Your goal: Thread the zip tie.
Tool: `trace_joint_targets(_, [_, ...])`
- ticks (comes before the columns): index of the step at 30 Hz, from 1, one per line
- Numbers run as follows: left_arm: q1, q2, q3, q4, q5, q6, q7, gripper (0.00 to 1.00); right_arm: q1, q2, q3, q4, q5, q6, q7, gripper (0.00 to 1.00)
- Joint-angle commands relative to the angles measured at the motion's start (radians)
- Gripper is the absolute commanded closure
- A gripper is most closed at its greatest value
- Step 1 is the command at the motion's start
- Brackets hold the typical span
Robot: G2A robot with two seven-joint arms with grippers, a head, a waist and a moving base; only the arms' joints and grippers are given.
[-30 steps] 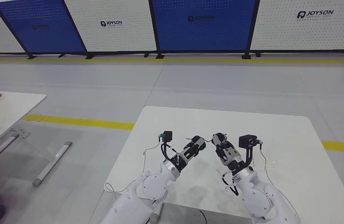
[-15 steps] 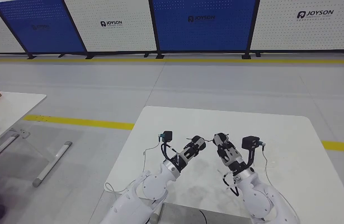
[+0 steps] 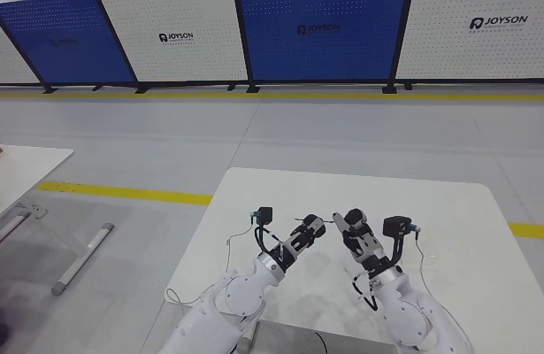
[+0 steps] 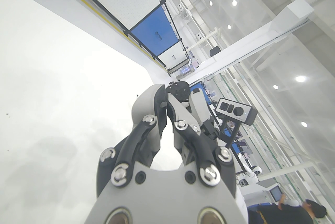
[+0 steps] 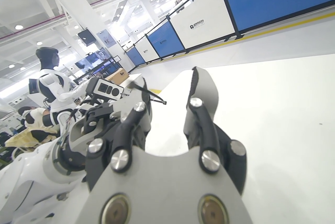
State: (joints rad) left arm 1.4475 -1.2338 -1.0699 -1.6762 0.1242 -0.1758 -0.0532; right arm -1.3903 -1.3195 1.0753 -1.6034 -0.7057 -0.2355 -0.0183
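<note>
My left gripper (image 3: 310,227) hovers over the middle of the white table (image 3: 431,199), its fingers (image 4: 159,104) pressed together. A thin black zip tie (image 5: 150,94) sticks out of it, its small head end hanging free in the air. My right gripper (image 3: 350,219) sits just beside the left one, nearly tip to tip with it. Its own wrist view shows the right gripper (image 5: 168,75) open, the zip tie lying close to one finger (image 5: 142,98) and its head end poking into the gap between the fingers. In the left wrist view the left gripper (image 4: 166,94) has the right gripper (image 4: 195,104) right behind it.
The tabletop around both arms is bare white, with its far edge (image 3: 351,173) ahead. A second white table (image 3: 24,168) stands off to the left across the floor. Blue and white fence panels (image 3: 320,40) line the back.
My right arm has shifted slightly to the right. The left arm and the zip tie have kept still.
</note>
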Motion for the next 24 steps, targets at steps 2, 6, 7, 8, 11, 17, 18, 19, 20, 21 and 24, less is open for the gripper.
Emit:
trace_joint_targets(2, [0.0, 0.0, 0.0, 0.0, 0.0, 0.0, 0.0, 1.0, -0.007, 0.0, 0.003, -0.005, -0.006, -0.002, -0.003, 0.56])
trace_joint_targets(6, [0.0, 0.0, 0.0, 0.0, 0.0, 0.0, 0.0, 1.0, -0.018, 0.002, 0.009, -0.012, -0.025, -0.003, -0.01, 0.58])
trace_joint_targets(7, [0.0, 0.0, 0.0, 0.0, 0.0, 0.0, 0.0, 1.0, -0.021, 0.002, 0.011, -0.013, -0.033, -0.003, -0.013, 0.58])
trace_joint_targets(8, [0.0, 0.0, 0.0, 0.0, 0.0, 0.0, 0.0, 1.0, -0.025, 0.002, 0.012, -0.014, -0.039, -0.004, -0.016, 0.62])
trace_joint_targets(11, [0.0, 0.0, 0.0, 0.0, 0.0, 0.0, 0.0, 1.0, -0.033, 0.003, 0.017, -0.015, -0.048, -0.003, -0.02, 0.68])
trace_joint_targets(17, [0.0, 0.0, 0.0, 0.0, 0.0, 0.0, 0.0, 1.0, -0.028, 0.002, 0.019, -0.019, -0.052, 0.001, -0.012, 0.93])
trace_joint_targets(18, [0.0, 0.0, 0.0, 0.0, 0.0, 0.0, 0.0, 1.0, -0.026, 0.002, 0.018, -0.018, -0.054, 0.003, -0.011, 1.0])
trace_joint_targets(19, [0.0, 0.0, 0.0, 0.0, 0.0, 0.0, 0.0, 1.0, -0.022, 0.001, 0.016, -0.018, -0.056, 0.005, -0.008, 1.0])
trace_joint_targets(20, [0.0, 0.0, 0.0, 0.0, 0.0, 0.0, 0.0, 1.0, -0.019, 0.0, 0.015, -0.017, -0.058, 0.004, -0.004, 1.0])
trace_joint_targets(21, [0.0, 0.0, 0.0, 0.0, 0.0, 0.0, 0.0, 1.0, -0.017, 0.0, 0.014, -0.016, -0.06, 0.004, -0.002, 1.0])
trace_joint_targets(24, [0.0, 0.0, 0.0, 0.0, 0.0, 0.0, 0.0, 1.0, -0.012, -0.001, 0.009, -0.011, -0.071, 0.005, 0.009, 1.0])
